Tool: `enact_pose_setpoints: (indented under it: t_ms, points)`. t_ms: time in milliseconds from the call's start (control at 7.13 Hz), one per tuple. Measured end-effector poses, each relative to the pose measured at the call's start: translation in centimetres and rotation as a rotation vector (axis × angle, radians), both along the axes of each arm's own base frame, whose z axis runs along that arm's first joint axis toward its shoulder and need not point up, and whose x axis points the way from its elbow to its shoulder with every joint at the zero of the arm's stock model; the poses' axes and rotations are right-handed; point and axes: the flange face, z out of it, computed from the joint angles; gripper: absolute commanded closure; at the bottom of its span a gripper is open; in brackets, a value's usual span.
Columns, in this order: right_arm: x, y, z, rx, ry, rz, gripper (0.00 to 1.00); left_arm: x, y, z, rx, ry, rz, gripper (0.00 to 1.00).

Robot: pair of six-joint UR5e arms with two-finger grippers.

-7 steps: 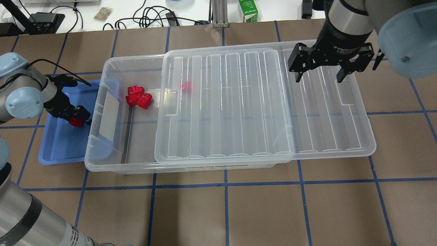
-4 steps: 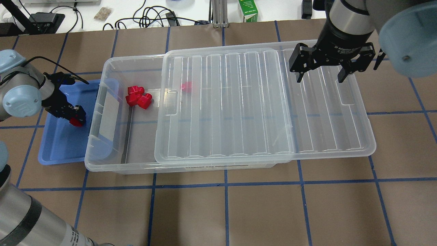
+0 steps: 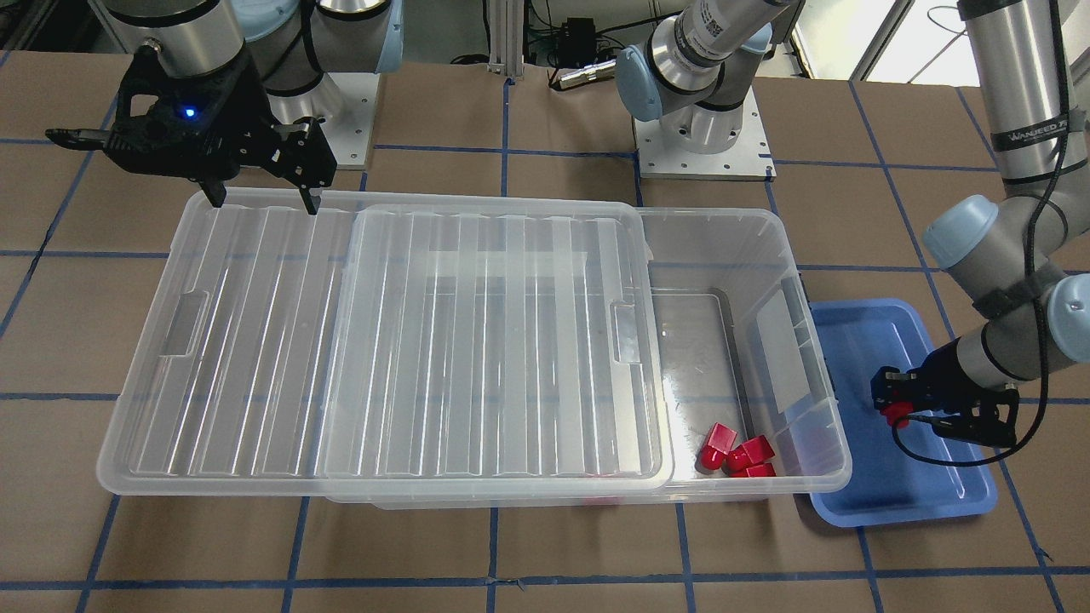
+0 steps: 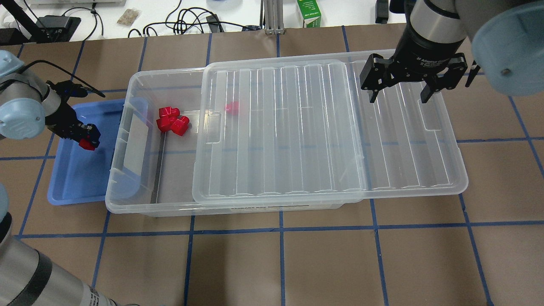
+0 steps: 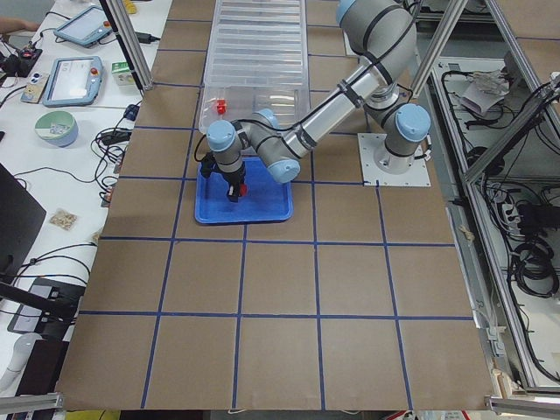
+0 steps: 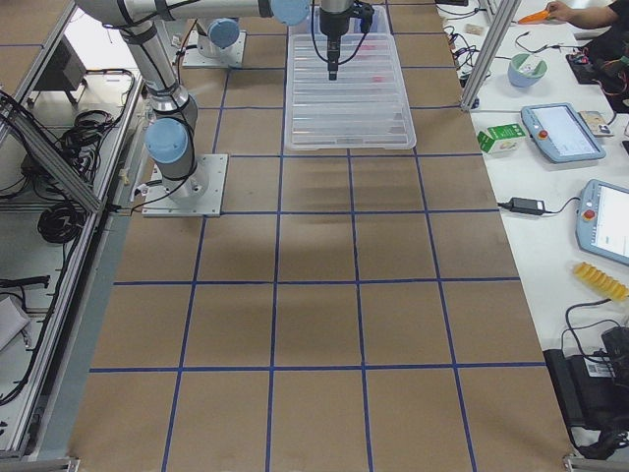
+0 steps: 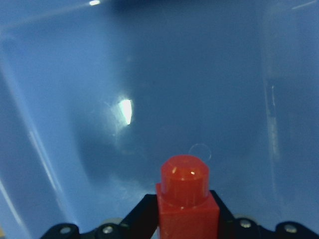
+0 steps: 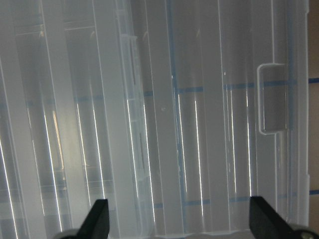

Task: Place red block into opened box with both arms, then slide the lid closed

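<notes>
My left gripper (image 4: 88,141) is shut on a red block (image 4: 87,145), held just above the blue tray (image 4: 80,187); the left wrist view shows the red block (image 7: 187,199) pinched between the black fingers. The clear box (image 4: 127,87) lies beside the tray, its left end uncovered. The ribbed lid (image 4: 318,127) covers the rest and overhangs the box's right end. Four more red blocks (image 4: 172,119) lie inside the box, one (image 4: 232,107) under the lid. My right gripper (image 4: 397,97) hangs open over the lid's far right part, near the notch (image 8: 273,104).
White benches with cables, a green carton (image 4: 309,12) and tablets (image 6: 562,131) border the brown gridded table. The arm bases (image 3: 702,128) stand behind the box. A person's hand (image 6: 590,14) shows at the bench corner.
My left gripper, still holding the red block, has drifted left and toward the far side over the blue tray, away from the box. The right gripper has barely moved.
</notes>
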Motion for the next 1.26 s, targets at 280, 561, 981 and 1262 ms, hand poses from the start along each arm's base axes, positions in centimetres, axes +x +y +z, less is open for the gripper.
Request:
enact_pose_setpoints:
  t_ms: [280, 561, 981, 1262]
  points:
    - [-0.1, 0.0, 0.0, 0.000, 0.001, -0.002, 0.00, -0.4, -0.5, 7.2, -0.027, -0.007, -0.006, 0.95]
    - [0.0, 0.0, 0.2, -0.005, 0.002, 0.000, 0.00, -4.7, -1.3, 15.1, -0.071, -0.025, -0.019, 0.95]
    - [-0.4, -0.2, 0.1, -0.002, 0.005, 0.002, 0.00, -18.2, -1.8, 18.6, -0.100, -0.036, 0.023, 0.95]
    - [-0.5, -0.2, 0.1, -0.002, 0.005, 0.005, 0.00, -25.1, -1.4, 16.2, -0.064, -0.032, 0.042, 0.95]
